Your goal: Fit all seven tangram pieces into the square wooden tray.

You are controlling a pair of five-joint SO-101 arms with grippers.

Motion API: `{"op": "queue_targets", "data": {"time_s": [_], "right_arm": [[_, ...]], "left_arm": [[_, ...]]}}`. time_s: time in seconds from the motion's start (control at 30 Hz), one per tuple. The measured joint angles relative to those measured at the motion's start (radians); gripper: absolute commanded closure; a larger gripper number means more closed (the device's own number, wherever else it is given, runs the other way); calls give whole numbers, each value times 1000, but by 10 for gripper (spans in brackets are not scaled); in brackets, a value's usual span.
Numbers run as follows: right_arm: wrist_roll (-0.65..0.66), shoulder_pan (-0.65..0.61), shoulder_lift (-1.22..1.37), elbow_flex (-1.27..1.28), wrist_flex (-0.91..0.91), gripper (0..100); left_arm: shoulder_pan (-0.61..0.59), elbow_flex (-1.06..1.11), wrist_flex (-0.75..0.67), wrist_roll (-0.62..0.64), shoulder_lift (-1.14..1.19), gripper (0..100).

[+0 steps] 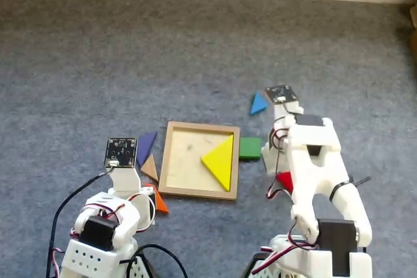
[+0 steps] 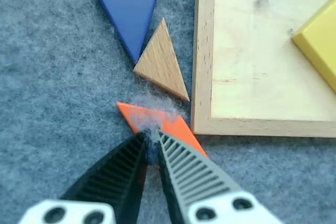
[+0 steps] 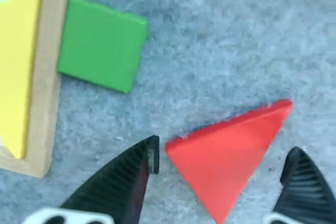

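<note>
The square wooden tray (image 1: 171,172) lies mid-table with a yellow triangle (image 1: 220,161) in its right half. Left of the tray lie a dark blue piece (image 2: 131,3), a plain wood triangle (image 2: 161,64) and an orange piece (image 2: 163,124). My left gripper (image 2: 151,142) is shut, its tips resting on the orange piece's near edge beside the tray's corner. A red triangle (image 3: 228,148) lies flat between the fingers of my open right gripper (image 3: 223,158). A green square (image 3: 102,45) sits against the tray's right rim (image 3: 50,77). A small blue triangle (image 1: 258,103) lies farther back.
Grey carpet covers the table. The tray floor (image 2: 262,51) left of the yellow triangle is bare wood. The right arm's white body (image 1: 316,167) overhangs the red triangle in the high view. Open carpet stretches behind the tray.
</note>
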Motion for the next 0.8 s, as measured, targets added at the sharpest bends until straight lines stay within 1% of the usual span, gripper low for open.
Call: {"op": "queue_targets", "data": {"time_s": [0.2,0.33,0.47,0.67,0.8], "right_arm": [[-2,2,0,117,-83,642],[-63,0,-6,121,-84,642],[-89,2,-12,124,-95,642],[-92,2,-12,137,-147,704],[-92,5,-12,137,-149,706]], "left_arm": [[0,0,0,0,0,993],[0,0,0,0,0,993],[0,0,0,0,0,993],[0,0,0,0,0,993],[0,0,0,0,0,993]]}}
